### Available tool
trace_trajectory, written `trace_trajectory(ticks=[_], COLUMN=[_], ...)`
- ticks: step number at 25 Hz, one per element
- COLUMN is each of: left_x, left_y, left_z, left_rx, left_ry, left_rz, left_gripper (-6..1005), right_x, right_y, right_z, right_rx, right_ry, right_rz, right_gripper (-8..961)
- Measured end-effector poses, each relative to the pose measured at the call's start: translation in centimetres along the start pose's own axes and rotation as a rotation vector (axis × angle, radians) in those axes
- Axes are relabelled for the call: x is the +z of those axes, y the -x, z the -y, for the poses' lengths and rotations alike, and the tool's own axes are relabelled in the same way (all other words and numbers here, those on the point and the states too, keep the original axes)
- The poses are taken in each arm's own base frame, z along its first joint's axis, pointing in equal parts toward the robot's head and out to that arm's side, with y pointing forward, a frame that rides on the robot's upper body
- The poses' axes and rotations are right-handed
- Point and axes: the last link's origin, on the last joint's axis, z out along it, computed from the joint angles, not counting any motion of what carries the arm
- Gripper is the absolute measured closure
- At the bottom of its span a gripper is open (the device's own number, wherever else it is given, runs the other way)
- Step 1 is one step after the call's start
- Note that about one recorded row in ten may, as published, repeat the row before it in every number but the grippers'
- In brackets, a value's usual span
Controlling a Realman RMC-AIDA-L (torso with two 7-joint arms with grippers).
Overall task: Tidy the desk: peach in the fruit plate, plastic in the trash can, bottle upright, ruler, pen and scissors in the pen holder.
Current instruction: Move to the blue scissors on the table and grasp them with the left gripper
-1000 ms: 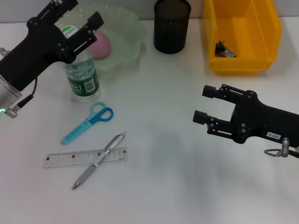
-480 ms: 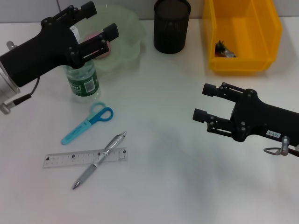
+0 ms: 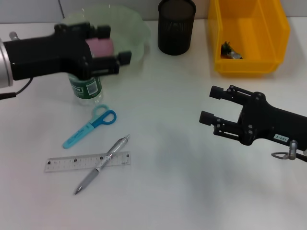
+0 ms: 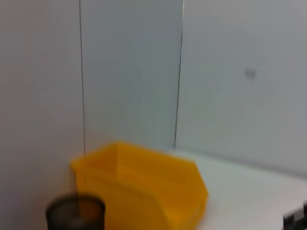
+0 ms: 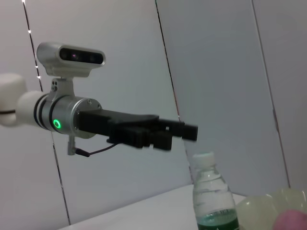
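Black and stretched out level, the left arm reaches across the desk's back-left corner, its left gripper (image 3: 112, 45) above the bottle (image 3: 85, 86) with fingers spread and nothing between them; the right wrist view shows it clear of the bottle's white cap (image 5: 205, 159), passing just over it. The bottle stands upright on the white desk (image 3: 163, 191), right in front of the pale green fruit plate (image 3: 129, 26), and the pink peach (image 3: 100, 46) sits in that plate, partly hidden by the gripper. The right gripper (image 3: 211, 105) is held level well above the desk on the right side, arm angled in from the lower right, fingers parted and pointing left, empty. The blue scissors (image 3: 89, 126) lie just in front of the bottle; nearer, the silver pen (image 3: 101, 164) lies across the clear ruler (image 3: 87, 161). At the back stand the black mesh pen holder (image 3: 177, 25) and the yellow trash can (image 3: 249, 36), a scrap of plastic (image 3: 230, 51) inside it
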Motion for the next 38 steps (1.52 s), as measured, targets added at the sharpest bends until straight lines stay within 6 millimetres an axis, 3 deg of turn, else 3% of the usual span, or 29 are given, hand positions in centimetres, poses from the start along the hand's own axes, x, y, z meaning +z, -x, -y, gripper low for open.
trace_trajectory(ticks=[7,14,30,38], left_x=[-0.5,0.0,5.9,6.9], left_y=[-0.4,0.4,1.4,1.3], left_z=[-0.7,-0.5,-0.2,0.2], left_rx=[-0.074,-0.194,-0.201,-0.212], left_ry=[-0.056,-0.129,-0.149,-0.174], left_rz=[0.229,0.414,0.746,0.796], left_gripper=[236,238,241,241], right_x=[0.2,0.4,0.3,0.1], right_y=[-0.2,-0.2,-0.5,-0.5], right_z=[0.1,0.3,0.6,0.8], right_rx=[0.008,0.005,0.01,0.028], right_ry=[-0.007,-0.013,-0.038,-0.063], right_rz=[-0.006,-0.009,-0.023,-0.005], right_gripper=[227,227,227,227])
